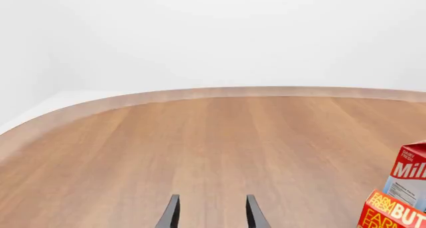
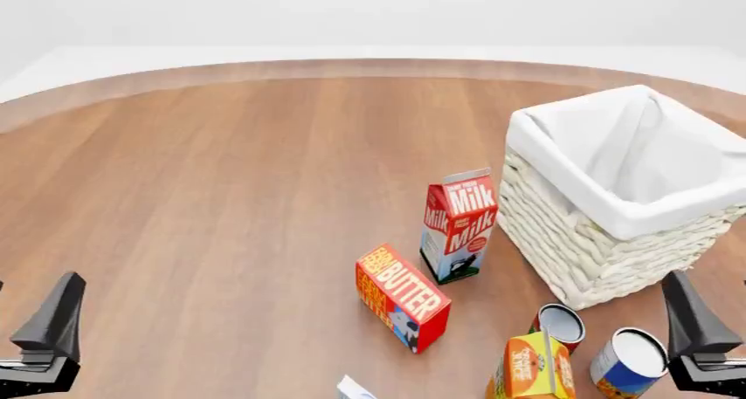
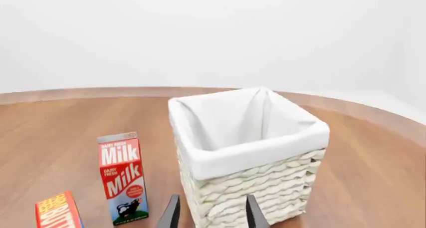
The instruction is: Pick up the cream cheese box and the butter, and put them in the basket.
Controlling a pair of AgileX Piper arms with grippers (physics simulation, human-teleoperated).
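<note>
Both my grippers, left (image 1: 211,213) and right (image 3: 211,213), hang parted, gripping nothing. The glossy oblong butter (image 2: 403,297) lies on woodgrain beside the milk (image 2: 459,226), near the woven basket (image 2: 606,242); the cheese box (image 2: 355,388) shows one corner.

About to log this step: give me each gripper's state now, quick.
Left gripper: open, holding nothing, fingers apart over bare table.
Right gripper: open, holding nothing, pointed at the basket.

White woven wicker basket (image 2: 606,242), cloth-lined; matt wood table (image 2: 233,181).
</note>
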